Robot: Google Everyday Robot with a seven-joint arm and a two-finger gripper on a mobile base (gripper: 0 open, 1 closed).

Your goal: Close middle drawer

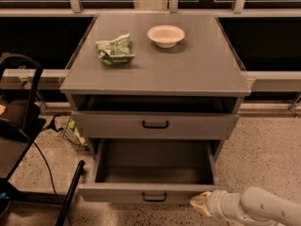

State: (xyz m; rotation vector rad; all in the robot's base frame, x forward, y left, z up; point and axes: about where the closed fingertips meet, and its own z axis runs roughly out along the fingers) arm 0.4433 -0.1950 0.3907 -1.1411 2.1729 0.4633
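Here, in the single camera view, a grey cabinet (197,74) stands on a speckled floor (263,149) in front of dark windows. Toward the back edge of its top lie a crumpled green packet (115,49), nearer the left edge, and a white bowl (166,35), near the middle. The top drawer (117,125), with the taller front, stands slightly out, leaving a dark gap under the cabinet top.

The middle drawer (113,193) is drawn far out toward the camera, its plain grey inside bare and its low front panel close to the bottom edge of the view, with a small black handle (154,197) at the centre. To the right of the cabinet the floor lies open. On the left, a black frame (21,102), a cable (44,166) and a slanted black pole (70,192) crowd in, the pole ending near the drawer's front left corner.

The gripper (201,204) comes in from the lower right corner on a white arm (268,208). It is closed, and it holds nothing. Its yellowish tip sits right at the lower right end of the middle drawer's front panel, to the right of the handle; actual contact with the panel cannot be made out.
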